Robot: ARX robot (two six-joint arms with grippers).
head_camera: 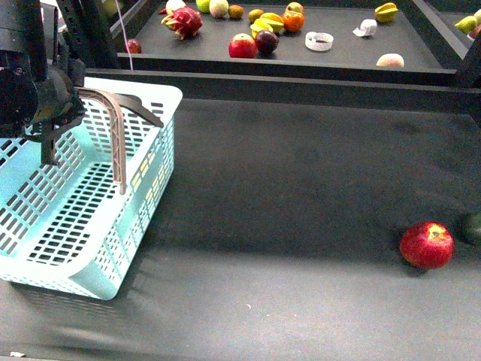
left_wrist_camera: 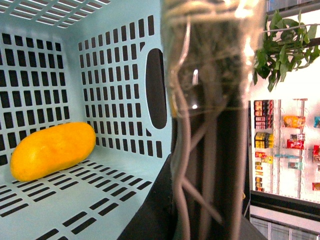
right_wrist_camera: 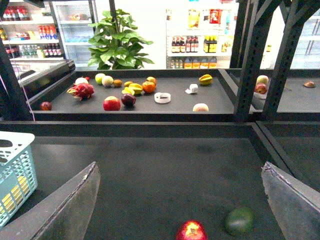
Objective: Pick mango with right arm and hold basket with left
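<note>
Front view: left hand (head_camera: 52, 113) at the turquoise basket (head_camera: 98, 226) rim beside the swing handles (head_camera: 116, 128); grip impossible to tell. Red apple (head_camera: 427, 244) far off on the worktop (head_camera: 301, 226).

Left wrist view: mango (left_wrist_camera: 52, 150) lying inside the basket, against the slotted wall. Probably smooth, slippery, bruisable; best taken across the middle.

Right wrist view: right hand (right_wrist_camera: 182, 200) wide open, empty, above apple and green fruit (right_wrist_camera: 240, 221), well apart from the basket.

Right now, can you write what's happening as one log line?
mango: lying inside basket | left hand: at basket handle, grip unclear | right hand: open, empty, above red apple
</note>
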